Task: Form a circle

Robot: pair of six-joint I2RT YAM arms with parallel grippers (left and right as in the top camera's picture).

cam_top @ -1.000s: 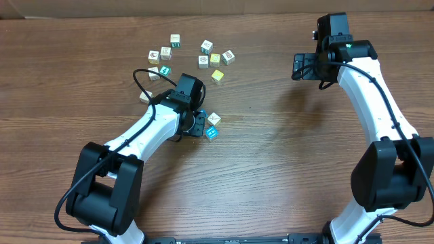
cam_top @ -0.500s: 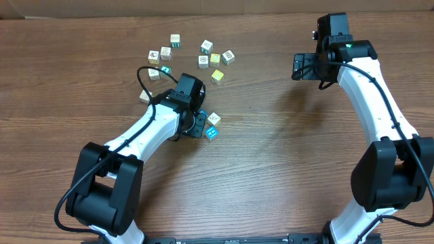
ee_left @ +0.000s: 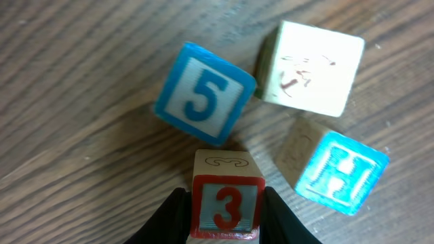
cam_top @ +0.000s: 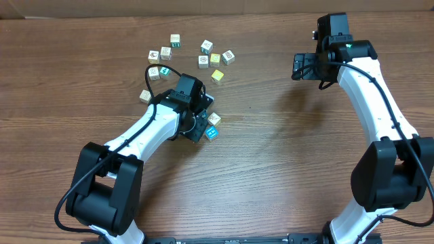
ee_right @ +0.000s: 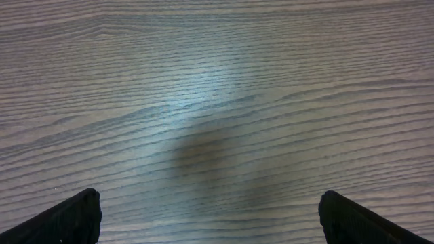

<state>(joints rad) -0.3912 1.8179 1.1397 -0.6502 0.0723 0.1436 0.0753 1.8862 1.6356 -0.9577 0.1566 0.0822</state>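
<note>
The left gripper [ee_left: 227, 220] pinches the red 3 cube [ee_left: 226, 200] beside the blue 5 cube [ee_left: 203, 95] to close the circle [cam_top: 213, 119]. The right gripper [ee_right: 210, 209] hangs wide open.

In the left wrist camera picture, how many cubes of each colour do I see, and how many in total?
Blue: 2, the blue cube with a 5 and the blue cube with an H
Red: 1, the red cube with a 3
Cream: 1, the cream cube
Total: 4
</note>
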